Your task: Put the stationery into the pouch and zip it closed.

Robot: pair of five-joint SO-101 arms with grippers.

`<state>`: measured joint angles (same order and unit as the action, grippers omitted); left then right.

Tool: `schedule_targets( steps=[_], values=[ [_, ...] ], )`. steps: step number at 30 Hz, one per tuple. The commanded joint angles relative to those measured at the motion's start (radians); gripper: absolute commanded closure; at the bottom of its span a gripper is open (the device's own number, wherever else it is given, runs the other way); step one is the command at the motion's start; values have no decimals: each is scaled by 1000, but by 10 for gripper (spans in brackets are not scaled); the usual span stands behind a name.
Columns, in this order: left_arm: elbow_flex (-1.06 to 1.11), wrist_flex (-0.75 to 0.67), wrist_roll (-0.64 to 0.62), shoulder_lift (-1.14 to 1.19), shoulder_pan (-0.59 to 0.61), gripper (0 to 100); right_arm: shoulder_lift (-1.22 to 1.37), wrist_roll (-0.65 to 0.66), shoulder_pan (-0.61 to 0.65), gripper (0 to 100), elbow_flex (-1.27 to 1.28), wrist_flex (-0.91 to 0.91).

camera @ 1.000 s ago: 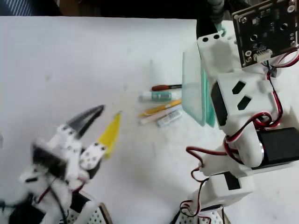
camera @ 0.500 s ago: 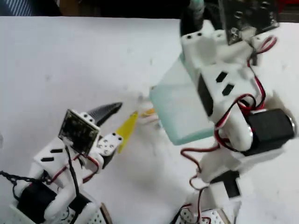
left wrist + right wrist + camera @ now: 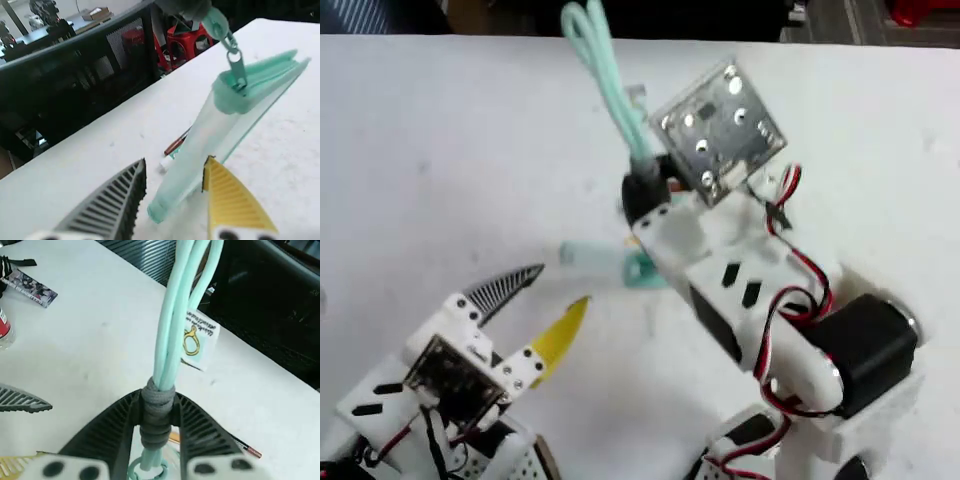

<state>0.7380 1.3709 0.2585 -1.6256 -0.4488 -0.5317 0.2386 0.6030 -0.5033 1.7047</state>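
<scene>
We see R gripper [image 3: 157, 407] clamped on looped mint-green cord [image 3: 182, 315] of translucent mint-green zip pouch [image 3: 200, 145]; L gripper [image 3: 562, 288] apart, beside pouch.

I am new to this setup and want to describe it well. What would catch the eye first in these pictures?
First, the mint-green pouch, hanging tilted over the white table, held up by its cord, which the right gripper pinches. Next, the left gripper, open with one grey and one yellow finger, just in front of the pouch's lower end. A few pens lie on the table by the pouch.
</scene>
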Motion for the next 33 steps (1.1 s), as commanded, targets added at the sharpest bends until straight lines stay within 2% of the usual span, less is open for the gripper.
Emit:
schedule_targets(
  steps=[1, 5, 9, 17, 21, 26, 33],
  values=[
    [-35, 75, 35, -4, -5, 793, -77, -5, 33, 981, 81, 13],
    [-25, 83, 46, -4, -67, 793, -133, -8, 99, 981, 114, 13],
    [35, 54, -54, -4, -182, 793, -160, -6, 122, 981, 117, -19],
    [-2, 74, -83, -59, -196, 797, -150, -5, 111, 981, 124, -134],
    [-40, 98, -78, -177, -111, 797, -82, -8, 87, 981, 124, -170],
    [58, 84, -86, -206, -5, 793, 1, -14, 88, 981, 121, -206],
    [203, -72, -83, -206, 93, 793, 10, -14, 96, 981, 120, -222]
  ],
)
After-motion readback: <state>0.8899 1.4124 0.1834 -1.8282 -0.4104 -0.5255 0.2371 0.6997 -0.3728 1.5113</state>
